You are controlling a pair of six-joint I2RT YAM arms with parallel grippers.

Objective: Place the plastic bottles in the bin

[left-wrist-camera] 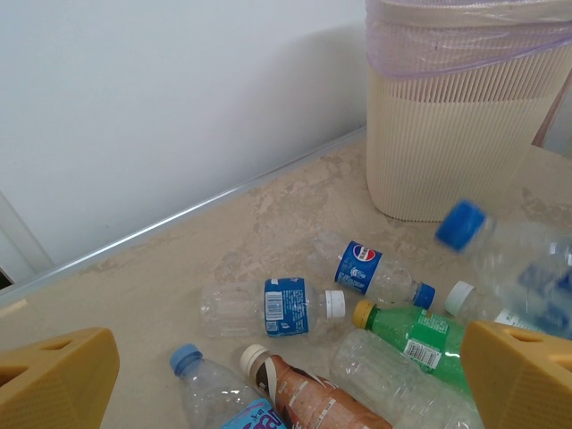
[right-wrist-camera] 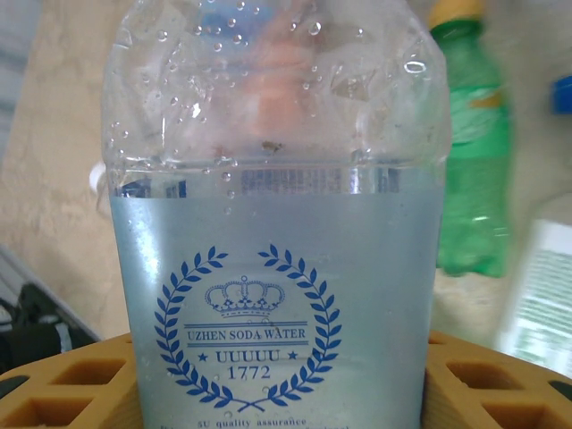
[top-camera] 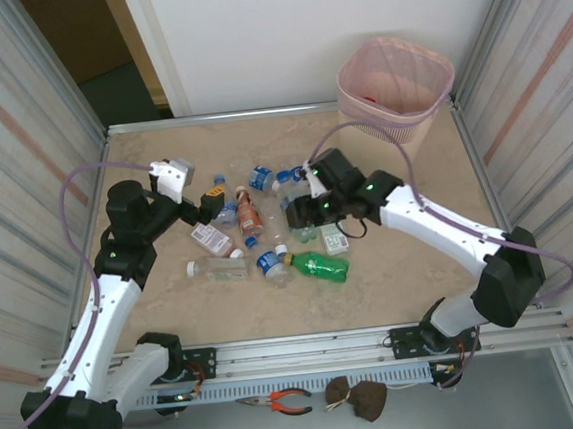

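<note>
A clear bottle (right-wrist-camera: 277, 268) has a pale label with a blue wreath and crown. It sits gripped inside the right claw (right-wrist-camera: 286, 402), near the middle of the counter (top-camera: 421, 263). The left claw (left-wrist-camera: 286, 384) is wide and empty, above other bottles (left-wrist-camera: 295, 308).

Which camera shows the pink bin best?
The top camera. It shows the whole bin, with its open rim, standing in the far right corner. The left wrist camera sees the bin closer, but just its ribbed side, with the top cut off.
</note>
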